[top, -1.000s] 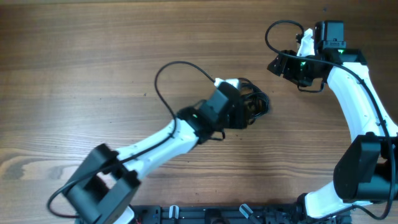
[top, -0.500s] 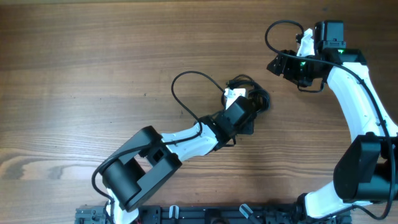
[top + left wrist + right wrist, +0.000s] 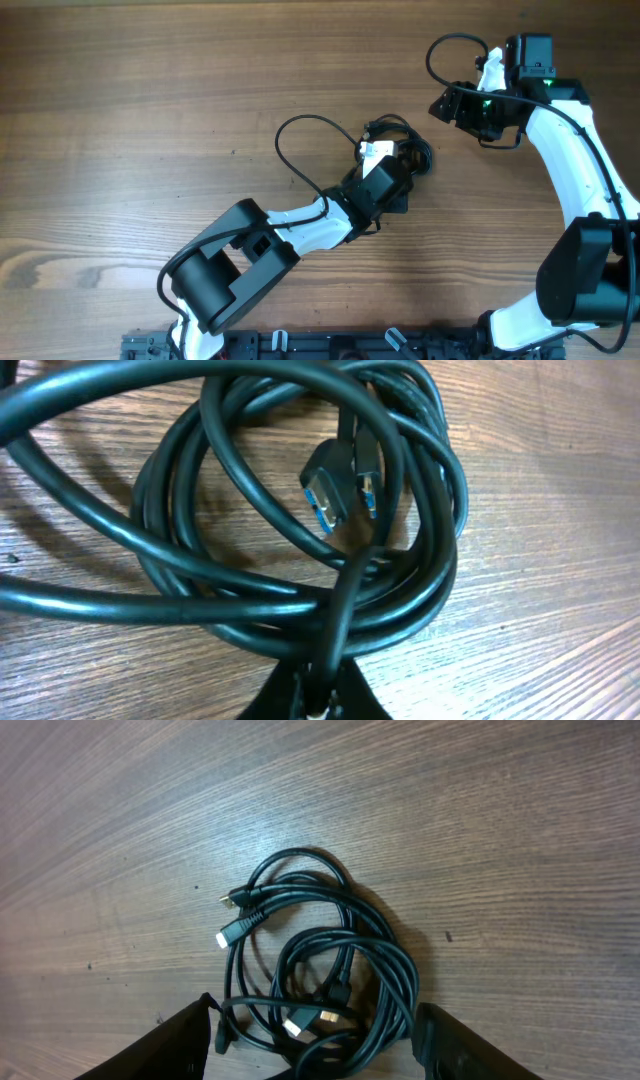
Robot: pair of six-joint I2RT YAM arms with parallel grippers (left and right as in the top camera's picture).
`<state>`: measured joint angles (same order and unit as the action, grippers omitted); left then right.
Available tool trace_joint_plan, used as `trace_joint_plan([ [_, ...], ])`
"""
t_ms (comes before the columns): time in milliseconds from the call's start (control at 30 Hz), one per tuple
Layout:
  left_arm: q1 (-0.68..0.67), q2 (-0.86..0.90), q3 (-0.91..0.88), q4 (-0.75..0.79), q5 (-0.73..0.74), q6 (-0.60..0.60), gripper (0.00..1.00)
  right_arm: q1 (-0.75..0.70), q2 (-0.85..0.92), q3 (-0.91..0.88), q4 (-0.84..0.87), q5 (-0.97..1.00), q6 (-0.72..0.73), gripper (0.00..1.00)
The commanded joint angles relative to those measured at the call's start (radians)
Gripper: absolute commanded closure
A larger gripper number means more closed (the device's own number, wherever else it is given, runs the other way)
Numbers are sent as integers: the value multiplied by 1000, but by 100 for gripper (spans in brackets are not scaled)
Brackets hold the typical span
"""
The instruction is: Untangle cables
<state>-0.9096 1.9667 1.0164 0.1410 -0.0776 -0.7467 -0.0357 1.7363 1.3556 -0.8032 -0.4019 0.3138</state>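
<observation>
"Where's the tangle sitting?"

"The cables (image 3: 405, 152) lie coiled on the wooden table (image 3: 150, 80), right of the middle. The left gripper (image 3: 320, 695) is clenched on one strand at the coil's edge. The right gripper (image 3: 315, 1040) hovers above, jaws spread, holding nothing."

"How should it pull?"

"Slowly, I'd say, drawing that strand away from the coil so the USB plugs (image 3: 340, 490) don't snag inside the loops."

"Anything changed?"

"A second ago the left jaws were partly open and the arm stretched flatter. The loose loop (image 3: 308, 118) has shifted right. The right arm hasn't moved."
</observation>
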Motion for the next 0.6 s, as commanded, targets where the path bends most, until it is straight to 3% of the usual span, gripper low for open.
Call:
trace_joint_plan([
  [0, 4, 4, 3, -5, -28, 6, 96, 3, -14, 4, -14, -8, -32, 34],
  [100, 10, -58, 3, -66, -27, 17, 96, 4, -14, 4, -21, -58, -97, 34],
  [267, 66, -240, 3, -167, 76, 160, 96, 5, -14, 4, -20, -169, -191, 34],
  [433, 203, -394, 3, -209, 367, 167, 96, 5, -14, 4, -17, -331, -266, 34],
  [567, 343, -415, 3, -218, 624, 75, 96, 5, -19, 4, 7, -507, -325, 37],
])
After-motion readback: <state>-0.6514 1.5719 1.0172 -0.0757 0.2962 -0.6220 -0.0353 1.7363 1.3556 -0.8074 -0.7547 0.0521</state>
